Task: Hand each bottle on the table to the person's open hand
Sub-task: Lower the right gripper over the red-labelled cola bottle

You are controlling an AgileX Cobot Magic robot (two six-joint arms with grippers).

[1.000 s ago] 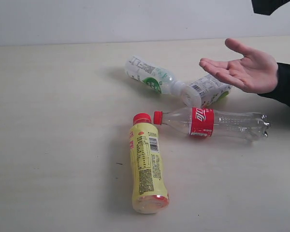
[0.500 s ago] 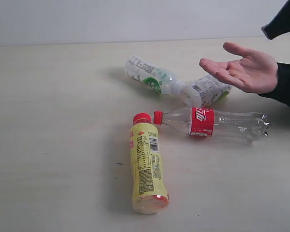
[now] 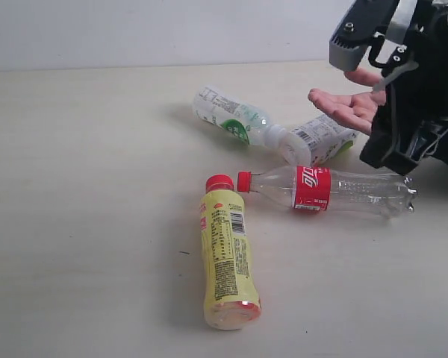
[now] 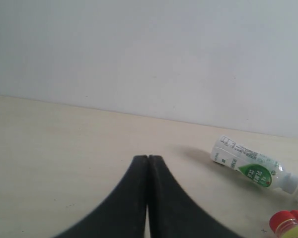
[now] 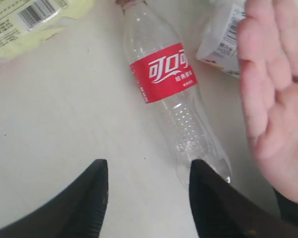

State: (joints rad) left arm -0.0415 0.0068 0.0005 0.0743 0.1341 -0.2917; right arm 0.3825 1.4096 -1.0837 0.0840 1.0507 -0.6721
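Note:
All the bottles lie on their sides on the table [image 3: 97,224]. Nearest is the yellow bottle [image 3: 228,257] with a red cap, and behind it the clear red-label bottle [image 3: 328,190]. Two white-and-green label bottles [image 3: 231,115] [image 3: 321,140] lie further back. The person's open hand [image 3: 347,108] hovers palm up at the right, partly hidden by my right arm [image 3: 411,89]. My right gripper [image 5: 148,163] is open and empty, hanging above the base end of the red-label bottle [image 5: 164,74], beside the hand [image 5: 275,99]. My left gripper [image 4: 148,157] is shut and empty, apart from the bottles.
A pale wall runs behind the table's far edge. The left wrist view shows one white-and-green bottle [image 4: 248,166] and the yellow bottle's red cap [image 4: 283,223] off to one side. The person's dark sleeve is behind my right arm.
My right arm has come down from the upper right into the exterior view and now covers part of the hand. The bottles and the hand have not moved.

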